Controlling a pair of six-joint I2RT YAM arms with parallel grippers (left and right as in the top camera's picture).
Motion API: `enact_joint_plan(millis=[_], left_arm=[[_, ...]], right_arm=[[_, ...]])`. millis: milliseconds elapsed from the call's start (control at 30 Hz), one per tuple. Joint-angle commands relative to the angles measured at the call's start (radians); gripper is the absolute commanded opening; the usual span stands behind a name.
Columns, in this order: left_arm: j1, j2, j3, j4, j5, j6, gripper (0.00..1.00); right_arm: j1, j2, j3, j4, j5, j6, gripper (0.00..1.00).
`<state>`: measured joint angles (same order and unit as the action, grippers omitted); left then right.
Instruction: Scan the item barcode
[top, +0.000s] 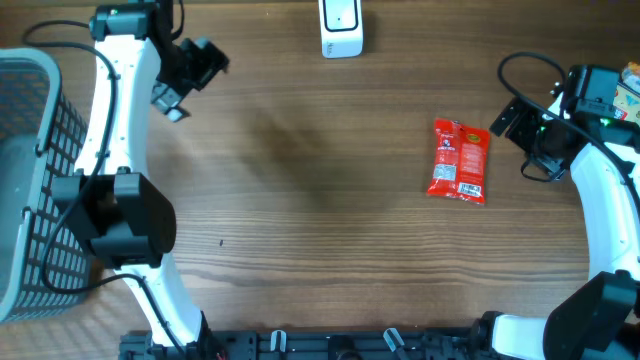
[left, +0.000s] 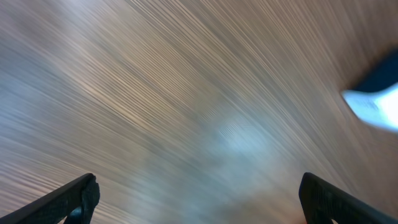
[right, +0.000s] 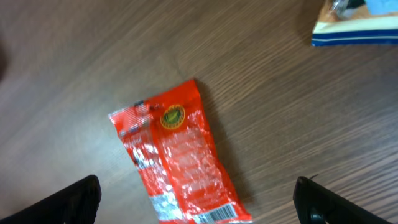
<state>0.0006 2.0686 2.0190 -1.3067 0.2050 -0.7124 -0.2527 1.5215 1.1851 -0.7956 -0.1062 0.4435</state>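
Right, state check. Red glossy plastic snack packet (top: 459, 161) lies flat on the brown wood-grain table (top: 300, 200), off to the right of the white upright barcode scanner (top: 341, 27) and nearer our base than it, well apart from it. Nothing is touching the packet.

Right gripper (top: 520, 143) sits further right of the scanner than the packet does, just beside it. Its jaws are spread wide with nothing in them. Left gripper (top: 190, 75) hangs to the scanner's left, roughly level with it, jaws also wide apart over bare wood.

Our handling read:
- Light, soft and crinkly; the film looks slick, so we expect it to slide or buckle under a careless pinch.
- Contents look thin, so we'd avoid a hard squeeze.
- The white barcode patch (right: 214, 214) shows face up at the packet end farthest from the scanner.

Where we'd grip: across the narrow width near the scanner-side end, on the crimped seal if reachable, leaving the barcode patch uncovered. The flat lie gives the fingers little edge to catch, so we'd come down straddling the long sides.
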Motion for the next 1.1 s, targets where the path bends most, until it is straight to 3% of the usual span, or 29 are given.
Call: enact_joint_plan(millis=[0, 133, 233, 367, 600, 667, 767, 833, 900, 1033, 1067], left_arm=[[-0.177, 0.066, 0.009, 0.027, 0.226, 0.173, 1.00], [-0.462, 0.175, 0.009, 0.196, 0.253, 0.209, 1.00], [-0.615, 0.250, 0.009, 0.436, 0.406, 0.200, 1.00], [-0.705, 0.335, 0.009, 0.646, 0.510, 0.143, 1.00], [-0.727, 0.469, 0.009, 0.684, 0.565, 0.073, 1.00], [-0.748, 0.527, 0.009, 0.809, 0.719, 0.063, 1.00], [-0.785, 0.583, 0.009, 0.896, 0.729, -0.030, 1.00], [-0.798, 0.597, 0.009, 0.909, 0.716, -0.030, 0.89], [-0.802, 0.597, 0.009, 0.903, 0.665, -0.030, 0.60], [-0.802, 0.597, 0.009, 0.892, 0.581, -0.056, 0.32], [-0.802, 0.597, 0.009, 0.885, 0.562, -0.060, 0.20]], right_arm=[[-0.064, 0.010, -0.002, 0.018, 0.037, 0.166, 1.00], [-0.085, 0.010, -0.002, 0.013, 0.040, 0.159, 1.00], [-0.085, 0.010, -0.002, 0.018, 0.040, 0.159, 1.00], [-0.085, 0.010, -0.002, 0.018, 0.040, 0.159, 1.00], [-0.085, 0.010, -0.002, 0.018, 0.040, 0.159, 1.00], [-0.085, 0.010, -0.002, 0.018, 0.040, 0.159, 1.00], [-0.085, 0.010, -0.002, 0.018, 0.040, 0.159, 1.00], [-0.085, 0.010, -0.002, 0.018, 0.040, 0.159, 1.00], [-0.085, 0.010, -0.002, 0.018, 0.040, 0.159, 1.00], [-0.085, 0.010, -0.002, 0.018, 0.040, 0.159, 1.00], [-0.085, 0.010, -0.002, 0.018, 0.040, 0.159, 1.00]])
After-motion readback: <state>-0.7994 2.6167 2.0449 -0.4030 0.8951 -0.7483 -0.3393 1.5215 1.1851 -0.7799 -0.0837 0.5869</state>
